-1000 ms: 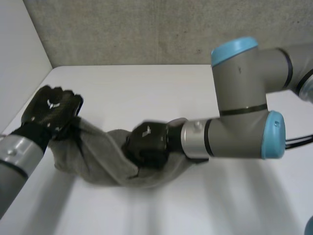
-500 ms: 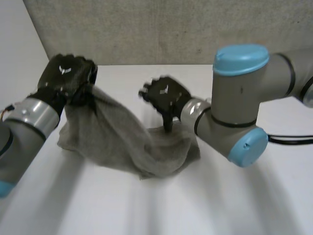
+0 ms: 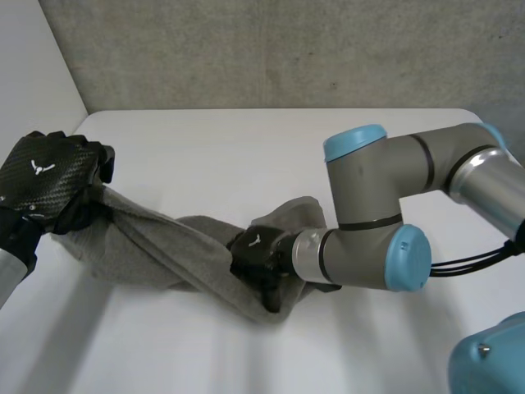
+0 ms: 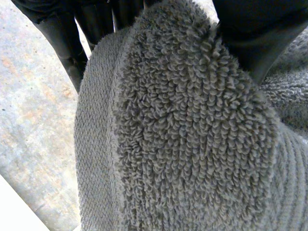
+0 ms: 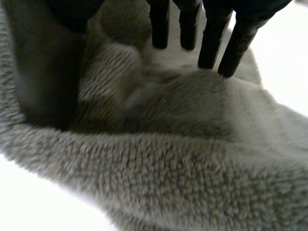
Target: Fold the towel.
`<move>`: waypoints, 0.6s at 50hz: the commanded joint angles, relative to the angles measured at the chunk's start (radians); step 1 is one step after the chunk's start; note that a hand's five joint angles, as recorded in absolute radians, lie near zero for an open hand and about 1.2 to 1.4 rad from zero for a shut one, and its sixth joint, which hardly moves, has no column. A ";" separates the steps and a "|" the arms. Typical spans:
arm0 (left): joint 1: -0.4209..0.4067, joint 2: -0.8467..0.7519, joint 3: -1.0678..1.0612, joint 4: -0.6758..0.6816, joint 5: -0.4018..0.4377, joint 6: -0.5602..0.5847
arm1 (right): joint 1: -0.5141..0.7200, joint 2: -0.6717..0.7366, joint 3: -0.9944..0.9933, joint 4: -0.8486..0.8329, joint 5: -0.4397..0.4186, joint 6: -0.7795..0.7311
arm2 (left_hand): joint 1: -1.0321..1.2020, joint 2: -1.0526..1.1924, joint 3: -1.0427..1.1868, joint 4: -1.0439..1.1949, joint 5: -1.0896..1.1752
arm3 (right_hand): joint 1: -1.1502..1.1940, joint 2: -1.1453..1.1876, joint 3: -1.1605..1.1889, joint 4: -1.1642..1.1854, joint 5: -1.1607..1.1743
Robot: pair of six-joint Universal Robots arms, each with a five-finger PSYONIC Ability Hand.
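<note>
Towel point(image 3: 164, 246) is roped into a bunched grey band across the near-left of the counter point(image 3: 246, 139), not flat.

Left hand point(image 3: 45, 180) is at the far left, lifted off the counter and closed on the towel's left end. Its wrist view shows a thick wad pinched between fingers and thumb, more than a clean corner.

Right hand point(image 3: 258, 256) sits on the other end, mid-counter. Its fingers point(image 5: 210, 38) are straight and the thumb point(image 5: 45, 67) is well apart. Cloth is bunched under the palm but, as far as I can see, pressed rather than gripped.

Risks:
- If the left hand pulls further, the towel could slide out from under the right hand, since only pressure anchors it.
- Folding from this twisted state would probably give a lumpy roll with misaligned edges.
- With a wad in the grip, layers could slip out unevenly.
- The left hand is close to the counter's left edge, so a dropped end could hang off.
</note>
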 commanded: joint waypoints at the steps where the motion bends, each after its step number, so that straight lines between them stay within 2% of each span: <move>1: -0.003 -0.022 0.004 0.006 0.000 -0.001 | 0.032 0.025 -0.033 0.065 0.000 -0.065 | 0.355 0.032 0.029 0.015 0.394 | 0.394 0.397 0.395 0.391 0.393; 2: -0.002 -0.029 0.008 0.007 0.000 -0.002 | 0.032 0.016 -0.035 0.070 -0.009 -0.060 | 0.355 0.032 0.029 0.015 0.394 | 0.561 0.564 0.562 0.558 0.560; 3: -0.002 -0.030 0.008 0.007 0.000 -0.002 | 0.032 0.016 -0.035 0.070 -0.009 -0.060 | 0.355 0.032 0.029 0.015 0.394 | 0.563 0.566 0.564 0.559 0.562; 5: -0.003 -0.069 0.025 0.014 0.000 -0.002 | 0.030 -0.022 -0.035 0.070 -0.014 -0.051 | 0.355 0.032 0.029 0.015 0.394 | 1.050 1.053 1.051 1.047 1.050; 12: -0.017 -0.142 0.103 0.020 -0.003 -0.011 | 0.004 -0.101 -0.075 0.004 -0.003 0.010 | 0.355 0.032 0.029 0.015 0.394 | 1.081 1.084 1.082 1.078 1.081; 14: -0.017 -0.168 0.131 0.021 -0.003 -0.021 | -0.008 -0.121 -0.084 -0.053 0.008 0.062 | 0.355 0.032 0.029 0.015 0.394 | 1.081 1.084 1.082 1.078 1.081; 16: -0.025 -0.226 0.193 0.021 -0.005 -0.047 | -0.030 -0.166 -0.085 -0.219 0.066 0.207 | 0.352 0.030 0.026 0.012 0.391 | 1.081 1.084 1.082 1.078 1.081; 17: -0.025 -0.226 0.194 0.021 -0.005 -0.047 | -0.030 -0.167 -0.085 -0.220 0.066 0.208 | 0.352 0.030 0.026 0.012 0.391 | 1.081 1.084 1.082 1.078 1.081; 19: -0.043 -0.299 0.273 0.021 -0.011 -0.080 | -0.036 -0.212 -0.069 -0.389 0.217 0.318 | 0.352 0.030 0.026 0.012 0.391 | 1.081 1.084 1.082 1.078 1.081; 20: -0.043 -0.300 0.274 0.021 -0.011 -0.080 | -0.036 -0.213 -0.069 -0.390 0.218 0.319 | 0.352 0.030 0.026 0.012 0.391 | 1.081 1.084 1.082 1.078 1.081; 22: -0.057 -0.336 0.315 0.021 -0.028 -0.097 | -0.039 -0.251 -0.034 -0.485 0.366 0.319 | 0.355 0.032 0.029 0.015 0.394 | 1.081 1.084 1.082 1.078 1.081; 23: -0.069 -0.368 0.353 0.015 -0.055 -0.110 | -0.039 -0.251 -0.033 -0.485 0.367 0.319 | 0.355 0.032 0.029 0.015 0.394 | 1.081 1.084 1.082 1.078 1.081; 24: -0.081 -0.396 0.388 0.009 -0.089 -0.117 | -0.042 -0.265 -0.014 -0.496 0.414 0.300 | 0.355 0.032 0.029 0.015 0.394 | 1.081 1.084 1.082 1.078 1.081; 28: -0.114 -0.425 0.435 -0.002 -0.152 -0.122 | -0.048 -0.288 0.031 -0.482 0.416 0.254 | 0.355 0.032 0.029 0.015 0.394 | 1.081 1.084 1.082 1.078 1.081; 30: -0.138 -0.430 0.435 -0.005 -0.175 -0.120 | -0.048 -0.311 0.115 -0.444 0.373 0.218 | 0.352 0.030 0.026 0.012 0.391 | 1.081 1.084 1.082 1.078 1.081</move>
